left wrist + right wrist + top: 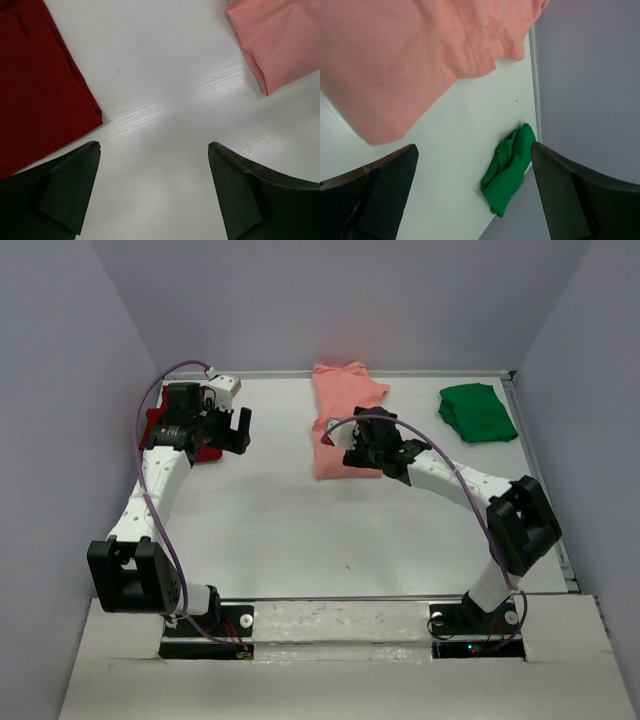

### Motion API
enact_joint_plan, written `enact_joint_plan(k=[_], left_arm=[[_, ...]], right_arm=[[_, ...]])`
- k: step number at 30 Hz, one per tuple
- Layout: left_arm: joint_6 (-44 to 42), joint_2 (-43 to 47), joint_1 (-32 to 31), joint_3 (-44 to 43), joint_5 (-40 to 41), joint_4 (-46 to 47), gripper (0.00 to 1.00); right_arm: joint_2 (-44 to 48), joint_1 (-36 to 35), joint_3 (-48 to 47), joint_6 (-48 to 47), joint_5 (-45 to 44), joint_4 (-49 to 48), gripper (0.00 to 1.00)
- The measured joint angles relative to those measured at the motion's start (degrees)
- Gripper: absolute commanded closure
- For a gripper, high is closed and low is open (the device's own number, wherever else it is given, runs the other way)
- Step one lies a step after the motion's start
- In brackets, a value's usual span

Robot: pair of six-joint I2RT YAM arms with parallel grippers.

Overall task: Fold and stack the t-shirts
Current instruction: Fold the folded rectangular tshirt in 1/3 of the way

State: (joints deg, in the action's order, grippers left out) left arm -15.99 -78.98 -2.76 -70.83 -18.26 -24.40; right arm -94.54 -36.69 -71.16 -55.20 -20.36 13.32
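**Status of work**

1. The salmon-pink cotton t-shirt (343, 420) lies at the far middle of the white desk (300, 540). It is the reference item for all positions below. It is drawn into a long narrow strip. The near end shows a clean folded edge, and the far end still shows a loose sleeve and hem. Assessment: folding of this item is incomplete.
2. The dark red t-shirt (35, 85) lies well to the left of the pink shirt and is partly hidden under the left arm. The left wrist view shows straight edges and a layered corner. Assessment: probably folded.
3. The green t-shirt (477, 412) lies well to the right of the pink shirt, near the desk's right-hand rim. It is a compact bundle with a somewhat rumpled outline. Assessment: folded, but loosely.
4. No shirt rests on another. Assessment: stacking has not begun, and all three items remain to be gathered into one pile.

**Tool condition**

- Left tool (154, 147): fingers apart, nothing between them. It is positioned over bare desk to the left of the pink shirt, just beside the red shirt's edge.
- Right tool (475, 150): fingers apart, nothing between them. It is positioned at the near right corner of the pink shirt. Contact with the cloth cannot be determined.
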Motion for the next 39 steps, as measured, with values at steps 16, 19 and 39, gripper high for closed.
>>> enact_joint_plan(k=[16, 19, 39], left_arm=[[-1.1, 1.9, -0.8, 3.8, 0.6, 2.2, 0.01], [-1.3, 1.9, -1.3, 4.0, 0.6, 2.4, 0.01], [-3.6, -0.6, -8.8, -3.3, 2.7, 0.5, 0.01]], right_arm=[[-19.3, -2.6, 8.7, -17.9, -8.0, -31.1, 0.0], [-19.4, -3.0, 10.3, -18.1, -8.6, -33.6, 0.0], [-18.1, -4.0, -7.5, -21.4, -14.5, -30.6, 0.0]])
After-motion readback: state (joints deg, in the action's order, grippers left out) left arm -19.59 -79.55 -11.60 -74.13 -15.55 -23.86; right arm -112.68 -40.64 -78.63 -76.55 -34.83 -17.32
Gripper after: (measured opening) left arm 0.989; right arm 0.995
